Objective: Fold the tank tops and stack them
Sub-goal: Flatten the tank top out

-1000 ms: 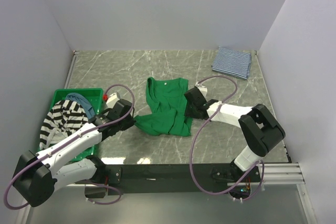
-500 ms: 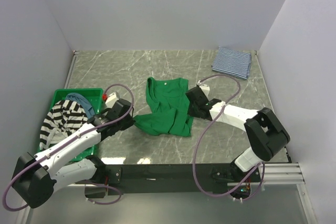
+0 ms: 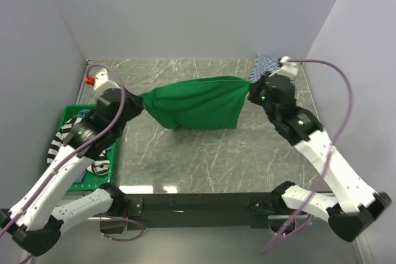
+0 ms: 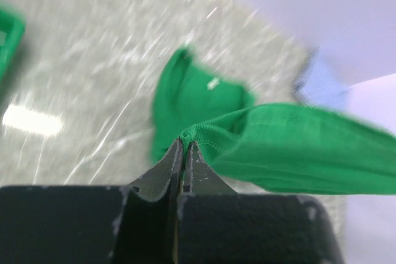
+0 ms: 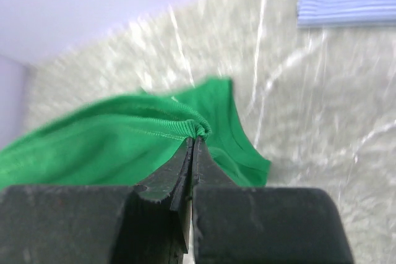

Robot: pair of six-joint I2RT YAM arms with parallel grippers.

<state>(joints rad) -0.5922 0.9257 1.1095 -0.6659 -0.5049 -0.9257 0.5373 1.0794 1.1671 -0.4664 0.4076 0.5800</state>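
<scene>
Left tool: jaws pinched fully together on one end of an edge of the green tank top.
Right tool: clamped shut the same way on the other end of that edge.
Green tank top: hangs in the air between the two tools. Its upper edge is pulled nearly straight and its body drapes over the middle of the tabletop. Whether the lower end touches the surface, I cannot tell.
Other tops: the thin-striped top lies folded at the far right corner, just behind the right tool. The bold striped top sits in the bin at the left.
Step in hand: likely spreading the top so it can be laid flat for folding.
Doing it well: keep both tools level and the pull even, since the pinches are thin and could slip. Let the hanging end land first, then draw the cloth down smooth, clear of the folded top.
Change from a second ago: the top lay crumpled on the tabletop with both tools low at its sides and the right tool's jaws apart. Now both arms are raised and spread wide.
</scene>
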